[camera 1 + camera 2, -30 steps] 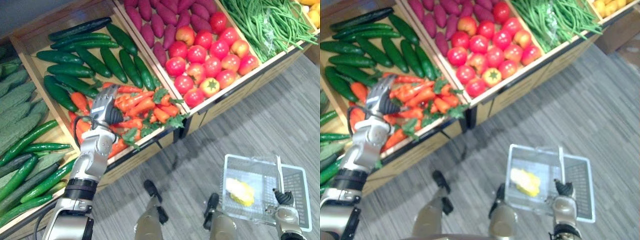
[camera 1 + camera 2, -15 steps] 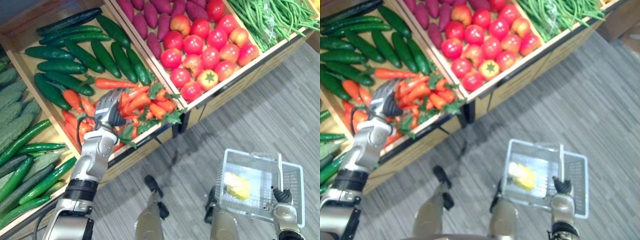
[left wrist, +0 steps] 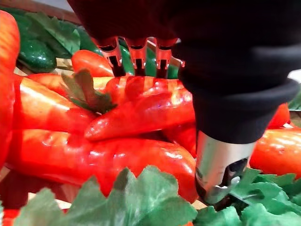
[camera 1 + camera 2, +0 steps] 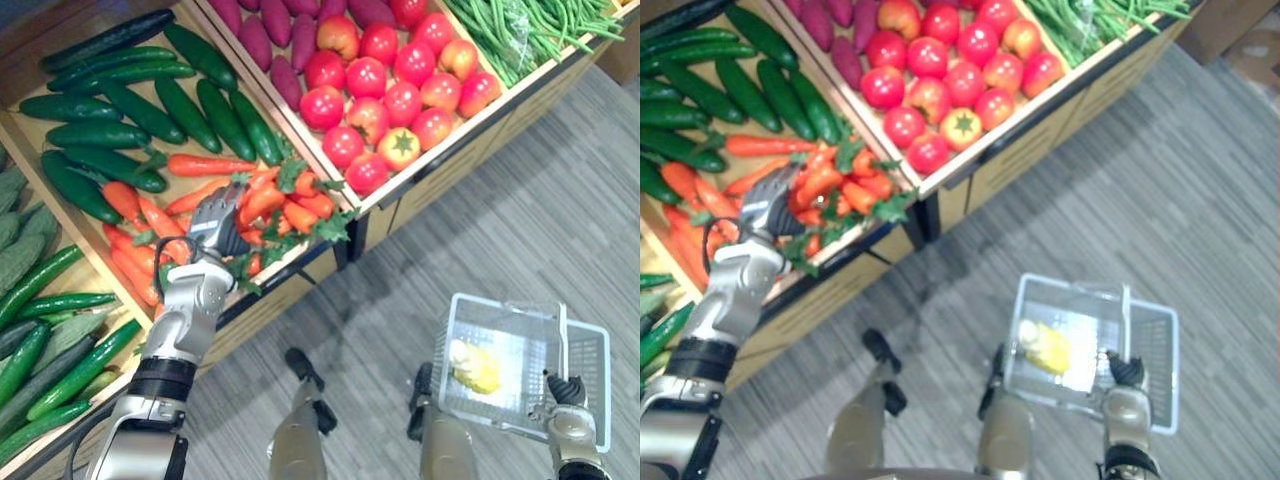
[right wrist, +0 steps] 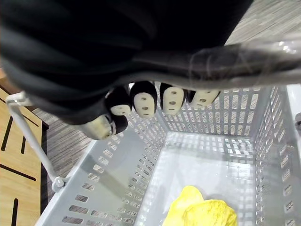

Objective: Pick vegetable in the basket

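My left hand (image 4: 218,218) lies on a heap of orange carrots (image 4: 270,200) with green tops, near the front of a wooden bin. In the left wrist view its fingers (image 3: 136,54) reach over a glossy carrot (image 3: 141,110), while the thumb (image 3: 221,165) stands apart on the carrot's near side. They are not closed round it. My right hand (image 4: 565,390) is at the lower right, fingers (image 5: 143,99) curled round the clear handle (image 5: 244,56) of a white plastic basket (image 4: 500,305). A yellow vegetable (image 4: 474,366) lies in the basket.
Dark cucumbers (image 4: 150,100) fill the back of the carrot bin. Red tomatoes (image 4: 390,90), purple sweet potatoes (image 4: 265,40) and green beans (image 4: 530,25) lie in bins to the right. Lighter green gourds (image 4: 40,300) are at the left. Grey plank floor (image 4: 560,200) surrounds the basket.
The whole view has shifted, so the bins sit higher in the picture. My left hand has drawn slightly back toward the bin's front among the carrots. The right hand keeps hold of the basket handle.
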Available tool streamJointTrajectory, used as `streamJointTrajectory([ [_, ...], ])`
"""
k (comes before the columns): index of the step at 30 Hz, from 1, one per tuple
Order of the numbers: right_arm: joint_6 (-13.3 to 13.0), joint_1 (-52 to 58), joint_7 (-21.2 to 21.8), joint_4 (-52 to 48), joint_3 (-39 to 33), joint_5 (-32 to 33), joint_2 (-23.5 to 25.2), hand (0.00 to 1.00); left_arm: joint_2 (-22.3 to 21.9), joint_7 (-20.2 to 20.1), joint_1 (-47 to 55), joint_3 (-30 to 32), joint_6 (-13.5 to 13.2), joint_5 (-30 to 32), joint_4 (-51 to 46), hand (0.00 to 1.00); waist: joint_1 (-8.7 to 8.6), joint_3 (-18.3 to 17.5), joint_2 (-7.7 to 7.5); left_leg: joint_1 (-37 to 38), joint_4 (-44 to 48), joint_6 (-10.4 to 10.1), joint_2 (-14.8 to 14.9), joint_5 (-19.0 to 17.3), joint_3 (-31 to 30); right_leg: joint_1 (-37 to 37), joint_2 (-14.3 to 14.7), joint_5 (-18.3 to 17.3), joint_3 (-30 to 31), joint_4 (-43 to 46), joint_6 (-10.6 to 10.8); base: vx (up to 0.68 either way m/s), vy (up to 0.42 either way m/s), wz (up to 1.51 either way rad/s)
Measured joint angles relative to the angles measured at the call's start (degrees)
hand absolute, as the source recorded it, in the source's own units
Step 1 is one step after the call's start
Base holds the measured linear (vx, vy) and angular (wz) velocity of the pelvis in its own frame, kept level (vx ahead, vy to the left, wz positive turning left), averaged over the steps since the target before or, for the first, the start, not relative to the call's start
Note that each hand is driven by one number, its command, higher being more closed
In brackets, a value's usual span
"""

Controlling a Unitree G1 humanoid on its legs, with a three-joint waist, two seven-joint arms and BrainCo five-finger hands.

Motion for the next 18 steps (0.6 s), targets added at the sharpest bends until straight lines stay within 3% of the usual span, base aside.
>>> streamJointTrajectory([
  [16, -0.12, -0.02, 0.20, -2.26, -0.03, 0.02, 1.09, 1.00, -2.44, 1.42, -6.06, 3.38, 3.54, 1.12, 3.84, 0.00, -0.25, 0.56, -0.19, -1.11, 0.00, 0.03, 0.39, 0.03, 0.78, -1.94, 0.54, 0.80, 1.36, -0.52, -0.26, 0.01, -0.002, -0.04],
  [17, -0.15, -0.02, 0.20, -2.38, -0.03, 0.02, 1.23, 1.00, -2.44, 1.45, -6.07, 3.51, 3.63, 1.12, 3.83, 1.00, -0.24, 0.57, -0.21, -1.11, 0.00, 0.03, 0.38, 0.03, 0.96, -1.92, 0.57, 1.03, 1.48, -0.84, -0.27, 0.00, 0.004, -0.08],
  [18, -0.22, -0.02, 0.21, -2.39, 0.01, 0.02, 1.36, 1.00, -2.44, 1.61, -6.07, 3.80, 3.65, 1.14, 3.81, 1.00, -0.25, 0.63, -0.31, -1.12, 0.00, 0.03, 0.37, 0.03, 1.21, -2.00, 0.57, 1.15, 1.64, -0.99, -0.24, 0.00, 0.003, -0.07],
])
